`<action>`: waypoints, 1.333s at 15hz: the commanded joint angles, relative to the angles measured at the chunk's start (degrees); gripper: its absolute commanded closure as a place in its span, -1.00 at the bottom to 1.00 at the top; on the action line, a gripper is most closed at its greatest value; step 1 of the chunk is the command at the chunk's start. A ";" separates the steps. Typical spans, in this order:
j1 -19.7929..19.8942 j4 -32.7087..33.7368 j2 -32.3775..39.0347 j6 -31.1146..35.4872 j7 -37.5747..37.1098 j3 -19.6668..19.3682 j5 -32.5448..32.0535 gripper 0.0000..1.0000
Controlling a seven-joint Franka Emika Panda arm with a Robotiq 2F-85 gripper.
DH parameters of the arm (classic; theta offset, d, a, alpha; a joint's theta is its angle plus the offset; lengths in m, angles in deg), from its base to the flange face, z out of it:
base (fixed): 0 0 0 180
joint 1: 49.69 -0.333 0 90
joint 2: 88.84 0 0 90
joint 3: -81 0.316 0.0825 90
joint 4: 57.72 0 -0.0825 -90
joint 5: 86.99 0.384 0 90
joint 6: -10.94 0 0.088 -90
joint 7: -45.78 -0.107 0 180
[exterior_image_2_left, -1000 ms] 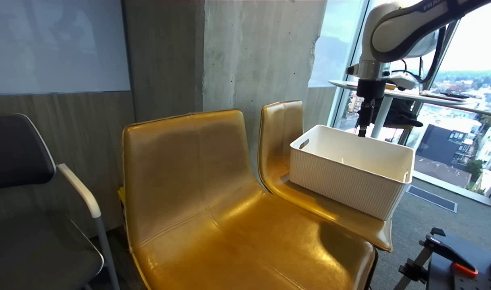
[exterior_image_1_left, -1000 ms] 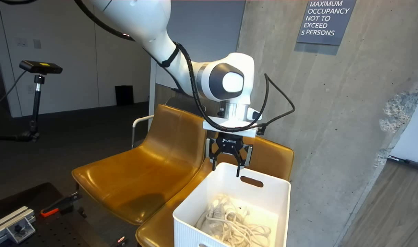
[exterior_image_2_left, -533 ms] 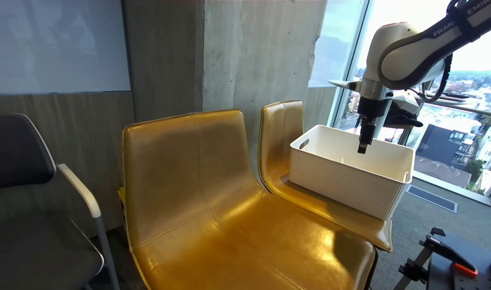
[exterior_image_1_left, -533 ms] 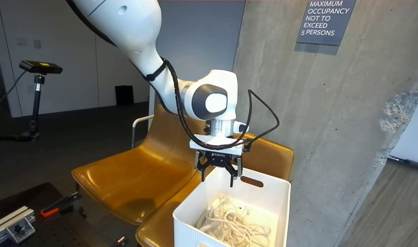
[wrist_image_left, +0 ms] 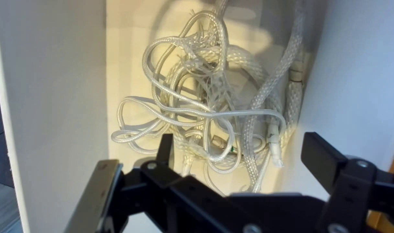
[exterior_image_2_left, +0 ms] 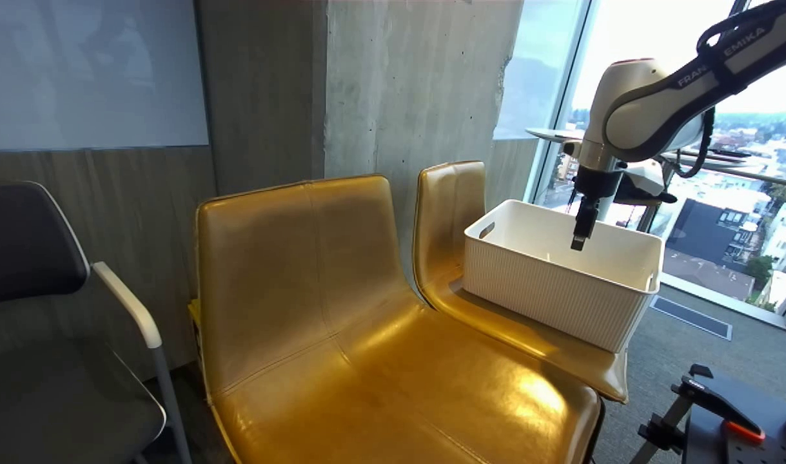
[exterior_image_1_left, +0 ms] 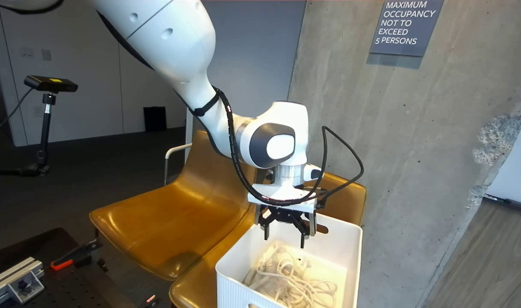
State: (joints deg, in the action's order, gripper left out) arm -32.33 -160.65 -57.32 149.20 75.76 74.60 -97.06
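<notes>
Off-white cords [wrist_image_left: 213, 115] tangled in white bin [exterior_image_2_left: 547, 293]

Bin: ribbed outside, smooth inside, oval handle slots at ends; upright on tan chair seat [exterior_image_2_left: 547, 345]. Cords: braided, at least two gauges, heaped on bin floor. Thin cord in overlapping loose loops. Thick rope [wrist_image_left: 283, 63] partly coiled beneath, one length close along a side wall. Strands frayed mid-tangle; one pale bound end, tip ragged.

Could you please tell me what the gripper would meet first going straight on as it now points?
Probably the heap of pale rope in the white bin: the open gripper points down at it. Depth is unclear, though, so the bin's wall might come first.
</notes>
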 commanded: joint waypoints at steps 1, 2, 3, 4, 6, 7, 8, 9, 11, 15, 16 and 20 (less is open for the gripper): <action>2.39 7.84 8.03 0.00 0.47 1.22 2.89 -1.00; 2.86 9.74 10.11 -0.21 0.45 1.46 3.53 -1.00; 3.40 11.69 12.38 -0.43 0.50 1.72 4.12 -1.00; 3.90 13.47 14.29 -0.70 0.55 2.04 4.72 -1.00; 4.86 16.98 18.17 -1.03 0.81 2.46 5.27 -1.00; 5.31 18.99 20.23 -1.18 0.87 2.59 5.34 -1.00; 5.64 20.59 21.81 -1.33 0.89 2.72 5.32 -1.00; 5.95 22.78 23.71 -1.79 0.87 2.70 5.21 -1.00; 6.40 26.64 27.10 -2.46 0.76 2.74 5.05 -1.00; 6.07 32.31 32.62 -3.73 0.24 2.79 4.62 -1.00; 5.94 33.39 33.64 -4.38 0.15 2.94 4.65 -1.00; 5.33 35.38 35.17 -5.64 -0.86 2.74 4.61 -0.18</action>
State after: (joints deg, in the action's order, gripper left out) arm -27.09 -128.83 -25.24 145.20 75.62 76.30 -92.86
